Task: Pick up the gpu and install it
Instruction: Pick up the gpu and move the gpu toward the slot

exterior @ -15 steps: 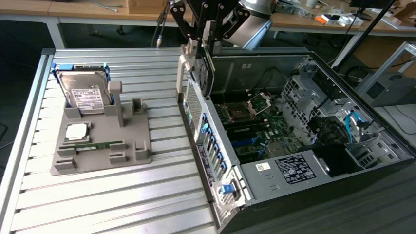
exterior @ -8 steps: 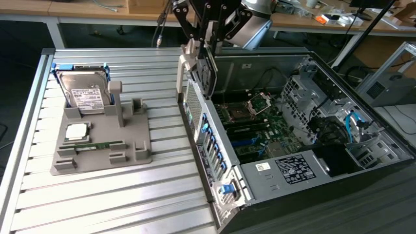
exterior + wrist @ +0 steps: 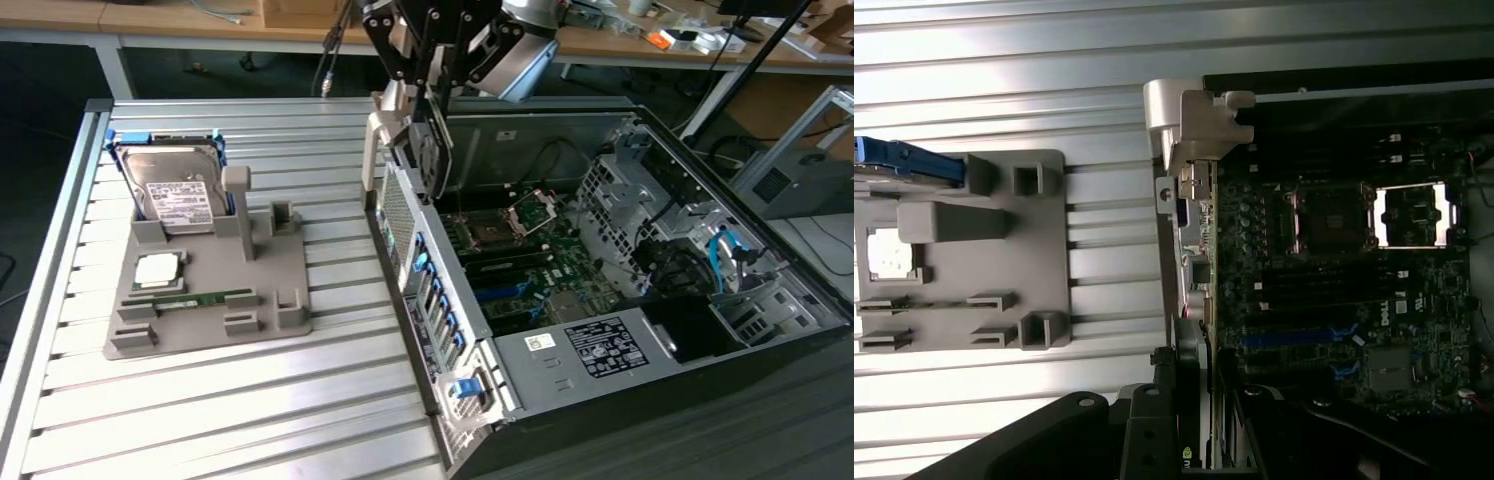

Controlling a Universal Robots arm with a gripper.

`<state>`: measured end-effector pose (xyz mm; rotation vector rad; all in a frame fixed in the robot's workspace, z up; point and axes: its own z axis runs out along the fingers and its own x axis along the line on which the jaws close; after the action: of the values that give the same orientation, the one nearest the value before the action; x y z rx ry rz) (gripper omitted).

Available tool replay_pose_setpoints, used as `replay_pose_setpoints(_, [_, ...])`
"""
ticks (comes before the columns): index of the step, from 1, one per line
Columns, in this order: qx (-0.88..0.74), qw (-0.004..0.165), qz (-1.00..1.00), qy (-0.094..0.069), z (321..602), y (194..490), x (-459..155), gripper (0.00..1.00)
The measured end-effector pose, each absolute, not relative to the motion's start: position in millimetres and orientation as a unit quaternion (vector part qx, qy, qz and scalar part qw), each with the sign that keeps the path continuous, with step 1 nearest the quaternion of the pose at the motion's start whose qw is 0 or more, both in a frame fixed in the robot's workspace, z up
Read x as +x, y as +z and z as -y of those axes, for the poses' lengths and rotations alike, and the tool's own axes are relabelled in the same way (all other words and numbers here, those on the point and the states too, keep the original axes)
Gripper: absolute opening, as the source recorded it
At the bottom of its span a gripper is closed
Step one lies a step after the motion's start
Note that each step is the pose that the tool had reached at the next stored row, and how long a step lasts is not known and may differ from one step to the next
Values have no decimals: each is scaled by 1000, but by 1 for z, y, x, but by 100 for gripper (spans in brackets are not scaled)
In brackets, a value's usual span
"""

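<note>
My fingers point(image 3: 1144, 432) are closed narrowly on the gpu point(image 3: 435, 160), pinching its upper edge so it hangs upright over the open computer case point(image 3: 694, 190), edge-down toward the motherboard point(image 3: 534, 270) (presumably to meet a slot). The card is thin and dark, with a silvery bracket point(image 3: 380, 135) by the case's rear wall.

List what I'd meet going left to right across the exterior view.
hard drive → gpu, gripped by the case's rear wall → processor socket → printed label → blue cables
</note>
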<state>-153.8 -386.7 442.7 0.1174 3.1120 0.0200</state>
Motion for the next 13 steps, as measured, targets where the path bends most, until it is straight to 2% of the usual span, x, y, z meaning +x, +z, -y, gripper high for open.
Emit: replay_pose_setpoints(13, [38,14,-999,6,388,442,-143,27])
